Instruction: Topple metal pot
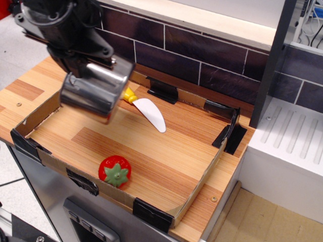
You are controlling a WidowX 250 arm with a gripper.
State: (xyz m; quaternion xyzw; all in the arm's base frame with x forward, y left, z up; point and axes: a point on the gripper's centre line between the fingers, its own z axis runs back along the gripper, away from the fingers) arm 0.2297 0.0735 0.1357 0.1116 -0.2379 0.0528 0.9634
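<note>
Over the far left part of a shallow cardboard tray (198,177) on a wooden counter (20,93), a black robot gripper (88,61) clasps the metal pot (96,91) by its upper edge, holding it tilted and clear of the tray floor (its handles cannot be made out). Just right of the pot lies a white-bladed toy knife (149,113) with a yellow handle. Near the front wall sits a red toy strawberry (114,171).

One metal pot (96,89), one toy strawberry (115,171), one yellow-handled white utensil (146,110), apparently a knife, one cardboard tray (199,186).
</note>
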